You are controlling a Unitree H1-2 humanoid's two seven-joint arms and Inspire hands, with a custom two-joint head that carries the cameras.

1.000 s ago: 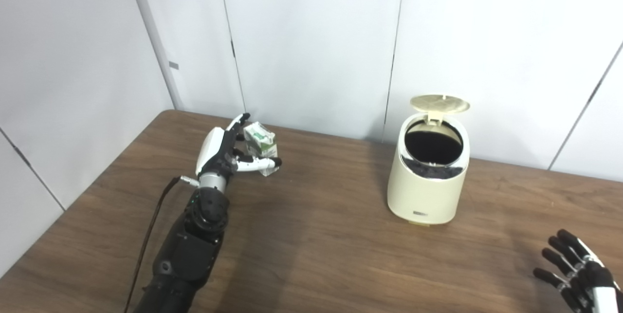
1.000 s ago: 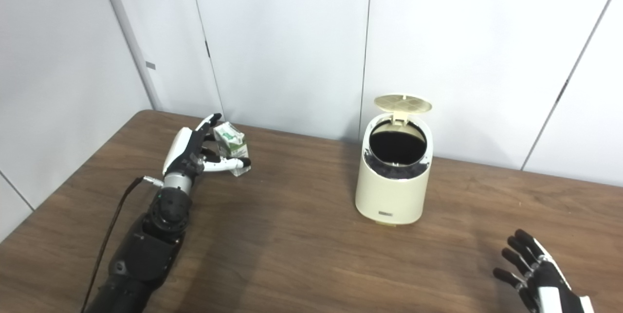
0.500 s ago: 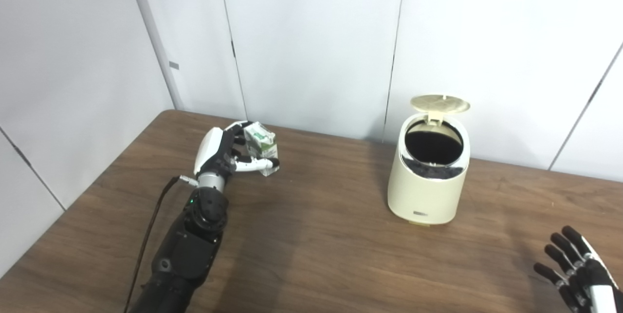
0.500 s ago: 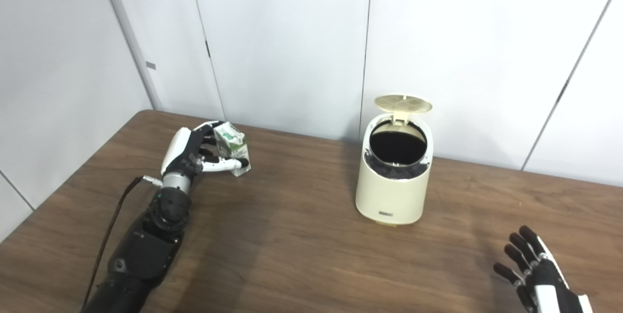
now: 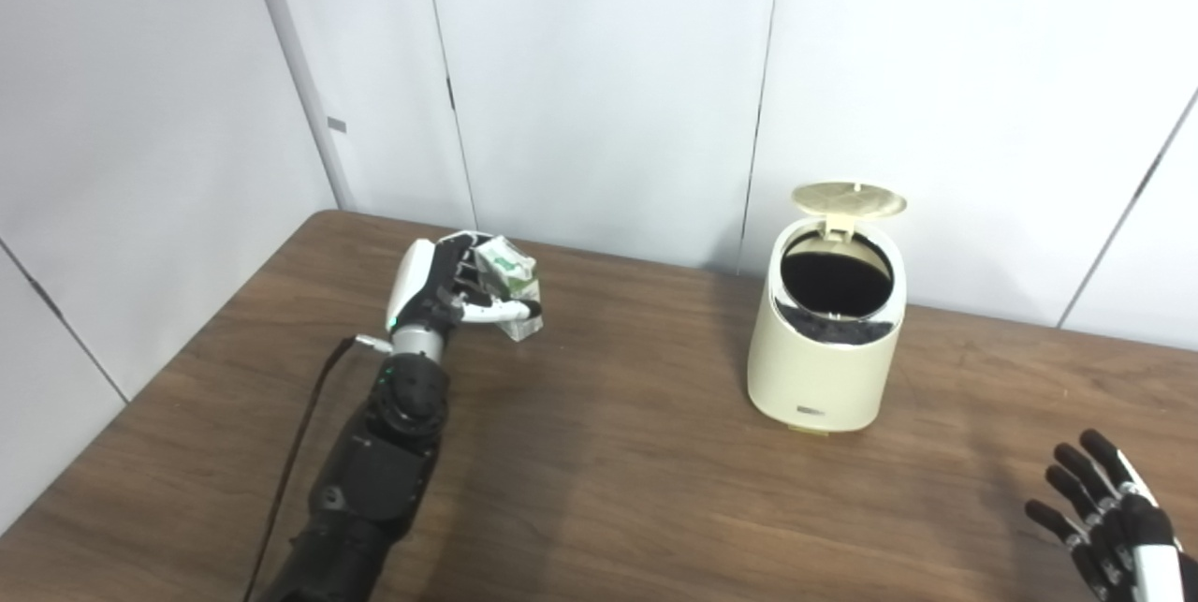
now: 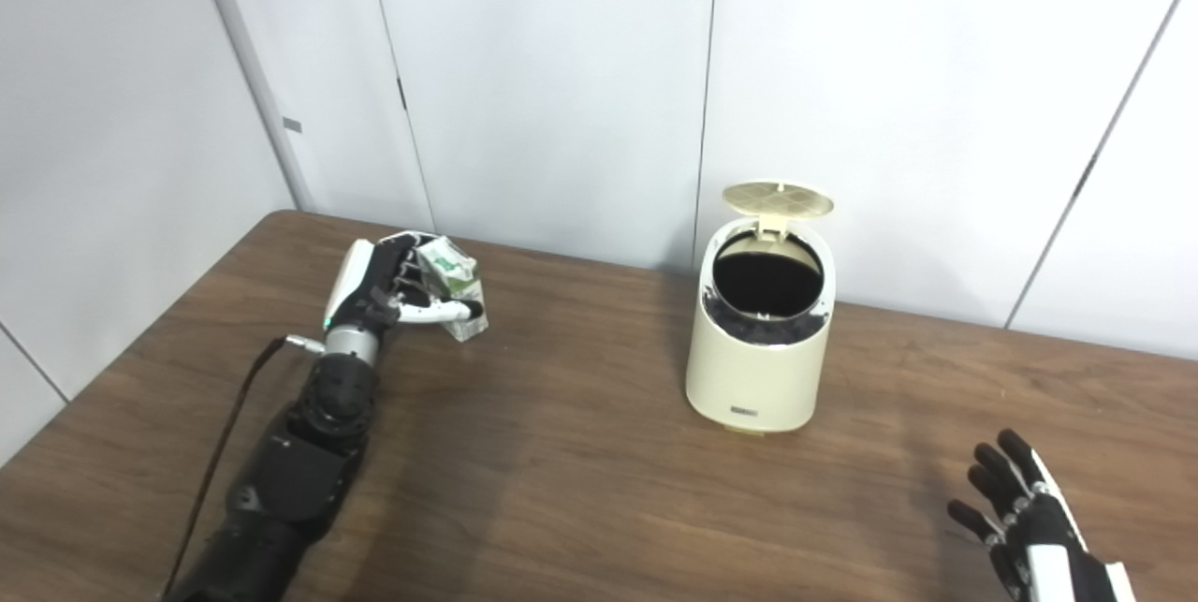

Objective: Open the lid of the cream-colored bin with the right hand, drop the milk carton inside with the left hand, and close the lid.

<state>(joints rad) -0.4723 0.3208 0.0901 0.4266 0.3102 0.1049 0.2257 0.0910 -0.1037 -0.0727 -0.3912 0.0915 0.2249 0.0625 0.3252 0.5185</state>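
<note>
A green-and-white milk carton (image 5: 508,276) is gripped by the left hand (image 5: 432,285) at the far left of the brown tabletop (image 5: 608,471); the fingers (image 5: 505,309) are wrapped around its sides, and the carton is tilted. Whether its base touches the tabletop cannot be told. Well apart to the right, the cream-colored bin (image 5: 825,345) is seen standing upright, its round lid (image 5: 848,199) raised at the far rim and its dark interior exposed. The right hand (image 6: 1029,527) is held at the near right corner, fingers spread apart, with nothing grasped.
</note>
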